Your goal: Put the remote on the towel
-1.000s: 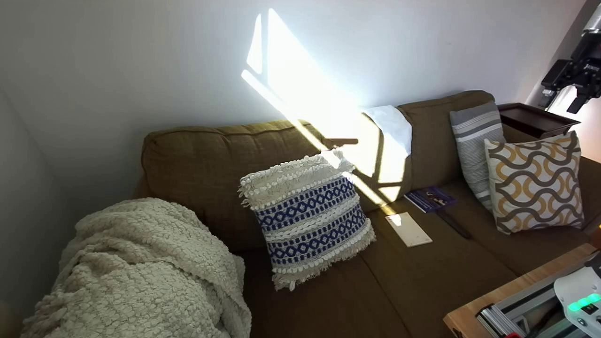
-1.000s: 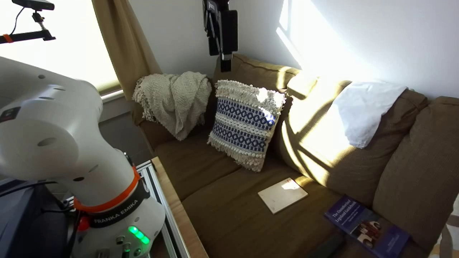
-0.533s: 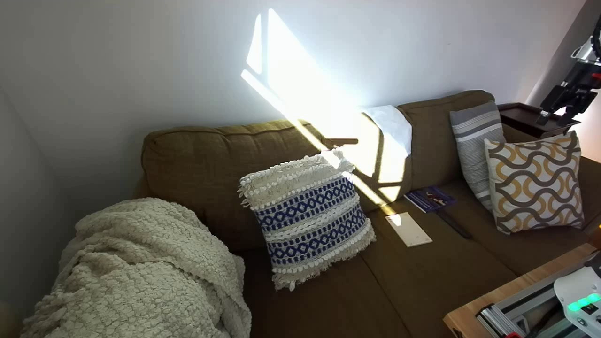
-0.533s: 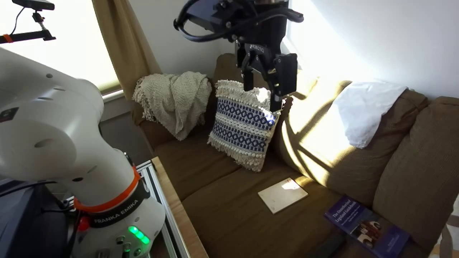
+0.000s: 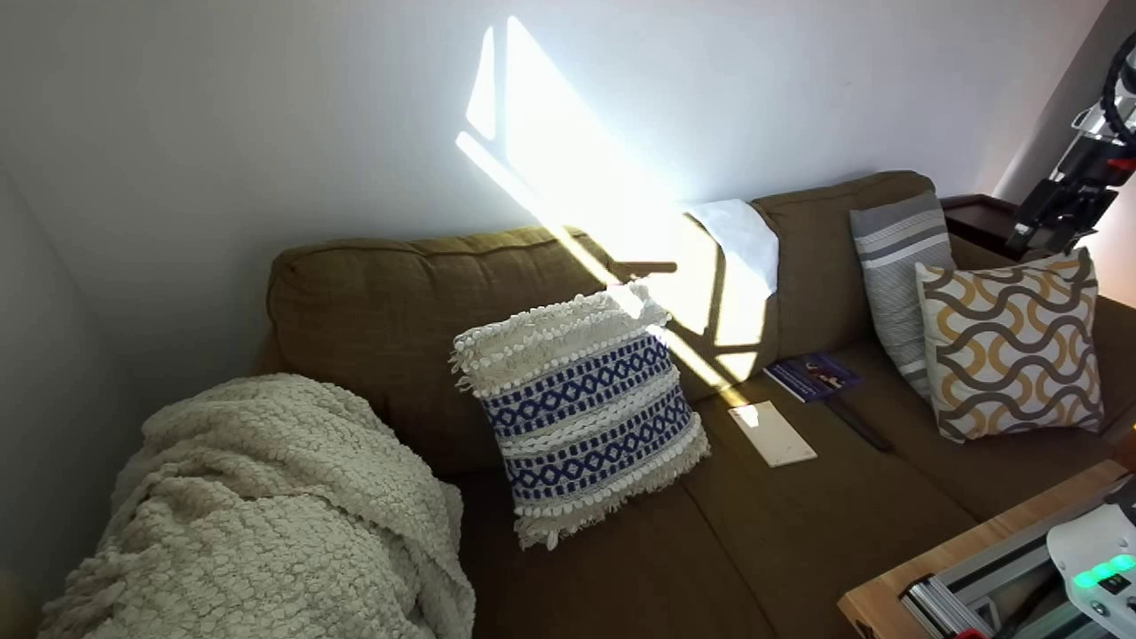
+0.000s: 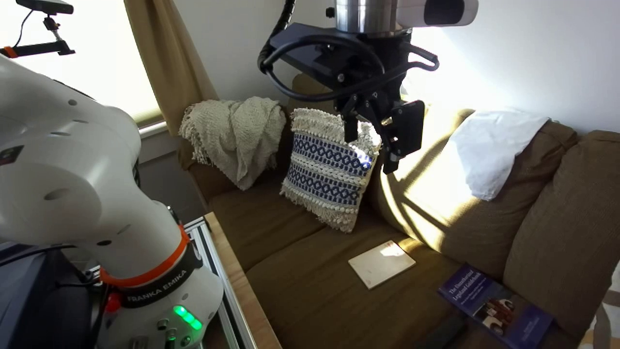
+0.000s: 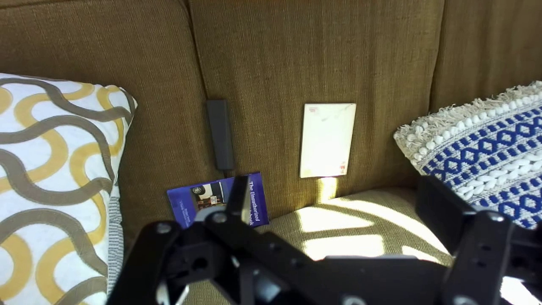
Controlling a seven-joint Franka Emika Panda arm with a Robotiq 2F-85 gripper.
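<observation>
Gripper [image 6: 370, 154]: jaws apart, nothing btwn. We'd best centre over remote [image 7: 220, 134] & pinch across its narrow width, clear of adj. book [image 7: 205, 197].

We see ribbed matt cloth on the sofa [image 7: 322, 55], smooth fine cloth in the towel [image 6: 494, 150], rough nubby knit in the blanket [image 5: 275, 497] and coarse tufted weave on the fringed pillow [image 6: 327, 169]. The remote [image 7: 220, 134] looks like matt plastic to us, the book [image 6: 495, 305] like smooth printed paper. We make out smooth wood on the table [image 6: 237, 276], bare metal rails [image 6: 220, 269], a smooth, softly glossy arm [image 6: 63, 179] and a mostly matt gripper [image 6: 370, 152].
</observation>
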